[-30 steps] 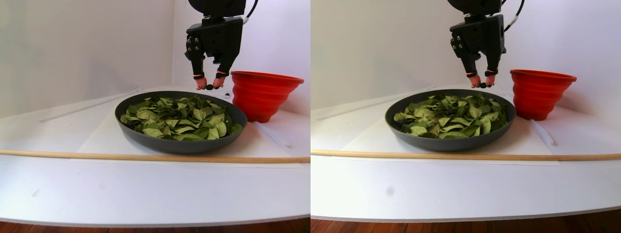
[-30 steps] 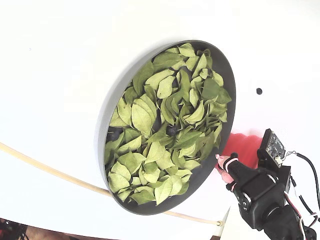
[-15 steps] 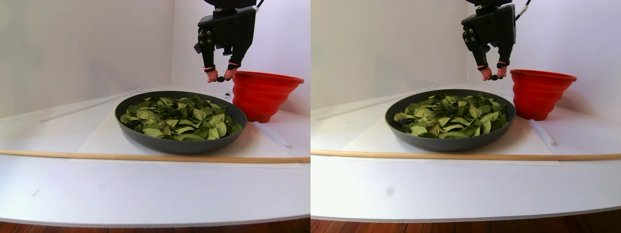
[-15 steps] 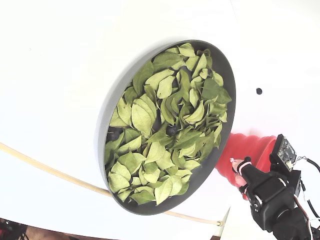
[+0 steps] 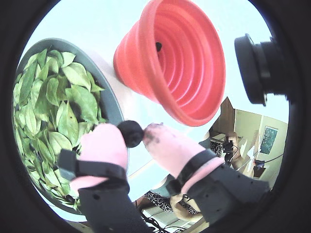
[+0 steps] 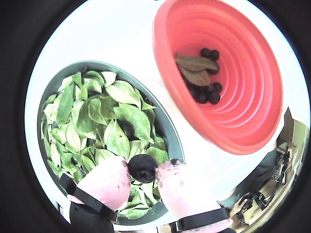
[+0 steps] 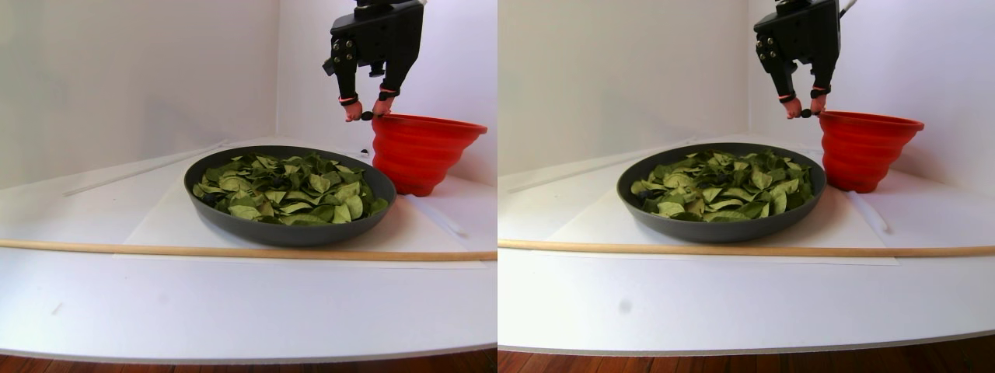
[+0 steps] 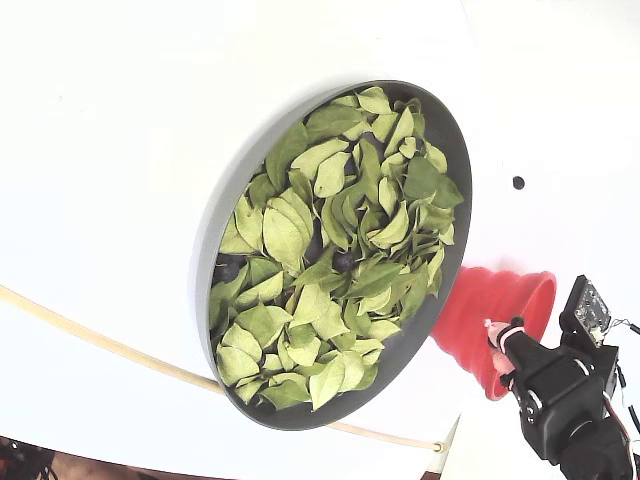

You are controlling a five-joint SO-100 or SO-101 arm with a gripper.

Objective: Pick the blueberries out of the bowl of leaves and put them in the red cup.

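My gripper (image 7: 367, 115) is shut on one blueberry (image 6: 142, 167), pinched between its pink fingertips (image 5: 104, 143). In the stereo pair view it hangs level with the left rim of the red cup (image 7: 420, 151), just past the bowl's far edge. One wrist view shows the held berry (image 5: 130, 133) by the bowl's rim, the other over the bowl's leaves. Inside the cup lie several blueberries (image 6: 206, 93) and two leaves (image 6: 197, 68). The dark grey bowl (image 8: 215, 215) is full of green leaves (image 8: 285, 235), with a dark berry (image 8: 343, 262) among them.
A thin wooden stick (image 7: 233, 251) lies across the table in front of the bowl. A flat black dot (image 8: 518, 182) marks the table behind the bowl. White walls stand close behind the cup. A second camera lens (image 5: 260, 68) juts out beside the gripper.
The gripper has risen from just above the bowl's far rim and shifted right toward the cup, with the berry still held.
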